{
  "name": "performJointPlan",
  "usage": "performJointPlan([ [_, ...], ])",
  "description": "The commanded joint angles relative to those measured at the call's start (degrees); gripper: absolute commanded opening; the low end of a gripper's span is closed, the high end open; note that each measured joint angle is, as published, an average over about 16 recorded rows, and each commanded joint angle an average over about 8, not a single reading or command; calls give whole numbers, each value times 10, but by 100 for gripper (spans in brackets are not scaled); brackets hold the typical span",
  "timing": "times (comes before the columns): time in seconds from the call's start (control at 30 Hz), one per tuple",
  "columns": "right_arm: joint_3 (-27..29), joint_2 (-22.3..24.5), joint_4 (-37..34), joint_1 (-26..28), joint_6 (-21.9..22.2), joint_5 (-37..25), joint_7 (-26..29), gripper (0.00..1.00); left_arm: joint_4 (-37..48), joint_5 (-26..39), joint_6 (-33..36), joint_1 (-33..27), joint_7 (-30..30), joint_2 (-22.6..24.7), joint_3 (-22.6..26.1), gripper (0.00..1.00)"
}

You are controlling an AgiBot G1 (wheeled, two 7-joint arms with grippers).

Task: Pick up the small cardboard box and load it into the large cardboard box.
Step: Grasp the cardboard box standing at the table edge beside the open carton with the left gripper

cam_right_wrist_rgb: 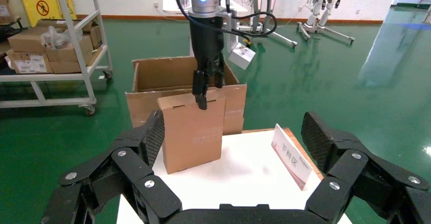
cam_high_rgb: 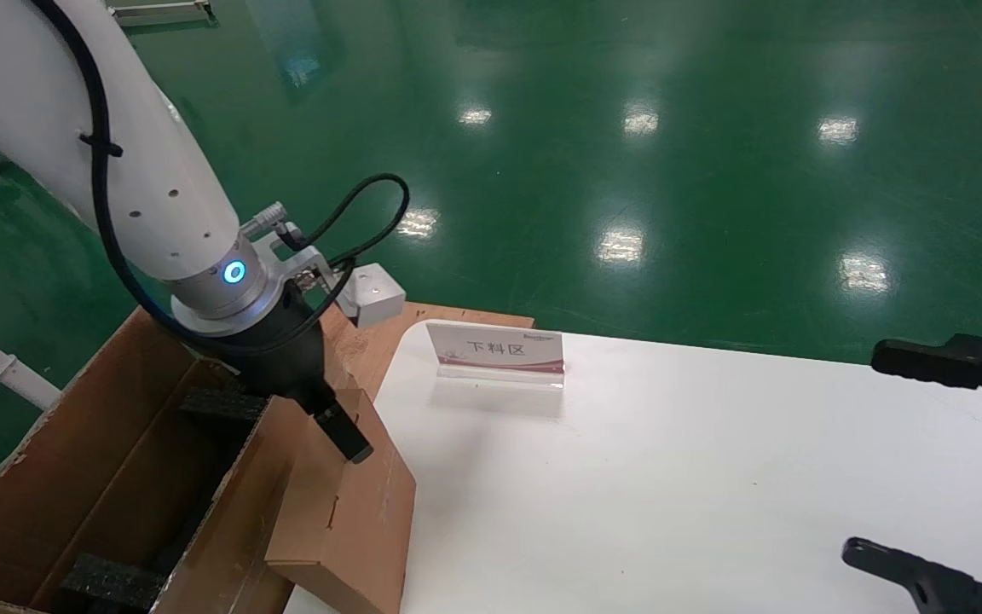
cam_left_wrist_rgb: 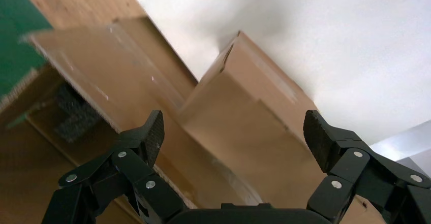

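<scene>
While your left gripper hangs over the top edge of the small cardboard box, that box stands on end at the near-left corner of the white table, its long axis upright and leaning a little. One black finger lies against the face of the box turned toward the right arm; the left wrist view shows the fingers spread wide, the box top filling the space between them, so you appear to straddle the edge without yet pinching it. Just beside the box, on the robot's left and touching or nearly touching it, stands the large cardboard box, flaps up, with black foam blocks visible inside. That is the relation to watch: the carton's opening lies directly to the left of the held edge, with its near wall between. The likely move is close, lift clear of that wall, then carry left. Your right gripper waits, fingers apart, over the table's right side, well away. A small sign stands farther back on the table.
</scene>
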Motion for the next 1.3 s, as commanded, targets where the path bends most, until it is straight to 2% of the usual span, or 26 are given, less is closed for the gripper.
performJointPlan([
  [0.03, 0, 0, 0, 0, 0, 0, 0, 100, 0, -4, 3, -4, -9, 1, 7, 100],
  [0.67, -1, 0, 0, 0, 0, 1, 0, 100, 13, -59, -4, -12, -26, -7, 45, 100],
  [1.2, -1, 1, 0, 0, 1, 1, -1, 100, 28, -82, -7, -12, -34, -9, 47, 99],
  [1.3, -1, 1, 0, 0, 1, 1, -1, 100, 27, -81, -7, -13, -33, -8, 47, 62],
])
